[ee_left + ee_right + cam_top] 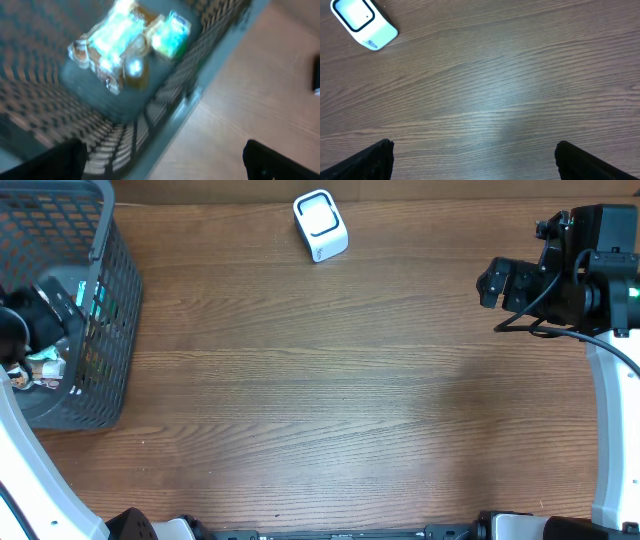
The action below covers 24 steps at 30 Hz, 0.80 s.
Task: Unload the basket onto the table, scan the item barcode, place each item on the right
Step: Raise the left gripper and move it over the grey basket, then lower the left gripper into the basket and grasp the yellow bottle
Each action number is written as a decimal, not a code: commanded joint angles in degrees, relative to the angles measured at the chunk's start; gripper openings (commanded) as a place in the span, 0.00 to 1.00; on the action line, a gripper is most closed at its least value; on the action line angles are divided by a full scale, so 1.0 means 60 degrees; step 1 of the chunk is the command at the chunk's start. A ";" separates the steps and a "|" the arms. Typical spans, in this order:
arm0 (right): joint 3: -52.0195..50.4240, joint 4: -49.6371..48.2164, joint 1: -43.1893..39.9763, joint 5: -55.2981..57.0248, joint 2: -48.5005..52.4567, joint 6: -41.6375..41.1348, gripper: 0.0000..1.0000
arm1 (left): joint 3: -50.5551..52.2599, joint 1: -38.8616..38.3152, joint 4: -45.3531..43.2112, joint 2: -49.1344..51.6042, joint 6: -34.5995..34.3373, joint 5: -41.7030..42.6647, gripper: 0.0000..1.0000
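We see the left gripper [162,152] hanging spread wide and empty over the grey mesh basket [112,320] at nine o'clock on the table [330,410], where the packaged items [117,45] lie blurred on its floor. The right gripper [473,150], jaws equally released, hovers above the wood at three o'clock. The white barcode scanner [320,225] sits at twelve o'clock, well apart from both.

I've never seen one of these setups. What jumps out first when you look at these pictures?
Probably the dark mesh basket at the left edge of the wooden table, with bright, shiny packets lying in its bottom and the left pincer open above them. After that, the white scanner sitting alone near the table's far edge.
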<state>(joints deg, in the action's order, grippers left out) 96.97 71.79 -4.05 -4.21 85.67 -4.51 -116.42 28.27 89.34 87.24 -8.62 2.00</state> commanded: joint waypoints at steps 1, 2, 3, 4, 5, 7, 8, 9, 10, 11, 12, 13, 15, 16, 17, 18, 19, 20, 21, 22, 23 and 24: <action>0.0208 -0.0015 -0.0018 0.0120 -0.0120 -0.0025 1.00 | -0.0157 0.0015 0.0583 -0.0015 -0.0372 0.0233 0.99; 0.0208 -0.0015 -0.0018 0.0120 -0.0120 -0.0025 1.00 | -0.0157 0.0015 0.0670 -0.0015 -0.0554 0.0484 0.99; 0.0208 -0.0015 -0.0018 0.0120 -0.0120 -0.0025 1.00 | -0.0160 0.0015 0.0725 -0.0015 -0.0583 0.0663 0.99; 0.0208 -0.0015 -0.0015 0.0120 -0.0120 -0.0025 1.00 | -0.0160 0.0015 0.0798 -0.0015 -0.0590 0.0714 1.00; 0.0208 -0.0015 -0.0018 0.0120 -0.0120 -0.0025 1.00 | -0.0160 0.0015 0.0809 -0.0015 -0.0641 0.0710 1.00; 0.0208 -0.0015 -0.0018 0.0120 -0.0120 -0.0025 1.00 | -0.0160 0.0015 0.0820 -0.0015 -0.0940 0.0710 1.00; 0.0208 -0.0015 -0.0018 0.0120 -0.0120 -0.0025 1.00 | -0.0157 0.0015 0.0816 -0.0004 -0.1049 0.0710 1.00; 0.0208 -0.0015 -0.0018 0.0120 -0.0120 -0.0025 1.00 | -0.0160 0.0015 0.0816 0.0000 -0.1115 0.0707 0.99; 0.0208 -0.0015 -0.0018 0.0120 -0.0120 -0.0025 1.00 | -0.0157 0.0015 0.0805 0.0004 -0.1111 0.0688 0.99; 0.0208 -0.0015 -0.0018 0.0120 -0.0120 -0.0025 1.00 | -0.0160 0.0015 0.0805 0.0004 -0.1111 0.0619 1.00; 0.0208 -0.0015 -0.0018 0.0120 -0.0120 -0.0025 1.00 | -0.0160 0.0015 0.0812 0.0004 -0.1107 0.0550 0.99; 0.0208 -0.0015 -0.0018 0.0120 -0.0120 -0.0025 1.00 | -0.0157 0.0015 0.0820 0.0004 -0.1107 0.0484 0.99; 0.0208 -0.0015 -0.0018 0.0120 -0.0120 -0.0025 1.00 | -0.0160 0.0015 0.0816 0.0004 -0.1107 0.0324 0.99; 0.0208 -0.0015 -0.0015 0.0120 -0.0120 -0.0025 1.00 | -0.0160 0.0015 0.0809 0.0004 -0.1107 0.0306 1.00; 0.0208 -0.0015 -0.0015 0.0120 -0.0120 -0.0025 1.00 | -0.0157 0.0015 0.0794 0.0004 -0.1111 0.0317 1.00; 0.0208 -0.0015 -0.0018 0.0120 -0.0120 -0.0025 1.00 | -0.0160 0.0015 0.0776 0.0007 -0.1111 0.0317 0.99; 0.0208 -0.0015 -0.0018 0.0120 -0.0120 -0.0025 1.00 | -0.0157 0.0015 0.0736 0.0011 -0.1111 0.0313 1.00; 0.0208 -0.0015 -0.0018 0.0120 -0.0120 -0.0025 1.00 | -0.0157 0.0015 0.0707 0.0011 -0.1111 0.0313 1.00; 0.0208 -0.0015 -0.0018 0.0120 -0.0120 -0.0025 1.00 | -0.0157 0.0015 0.0659 0.0015 -0.1107 0.0313 1.00; 0.0208 -0.0015 -0.0018 0.0120 -0.0120 -0.0025 1.00 | -0.0160 0.0015 0.0612 0.0015 -0.1111 0.0313 1.00; 0.0208 -0.0015 -0.0018 0.0120 -0.0120 -0.0025 1.00 | -0.0160 0.0015 0.0561 0.0015 -0.1111 0.0313 0.99; 0.0208 -0.0015 -0.0018 0.0120 -0.0120 -0.0025 1.00 | -0.0160 0.0015 0.0532 0.0015 -0.1107 0.0317 0.99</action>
<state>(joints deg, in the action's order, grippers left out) 96.95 71.79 -4.05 -4.03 85.67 -4.49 -116.42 28.27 93.03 87.24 -14.66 4.45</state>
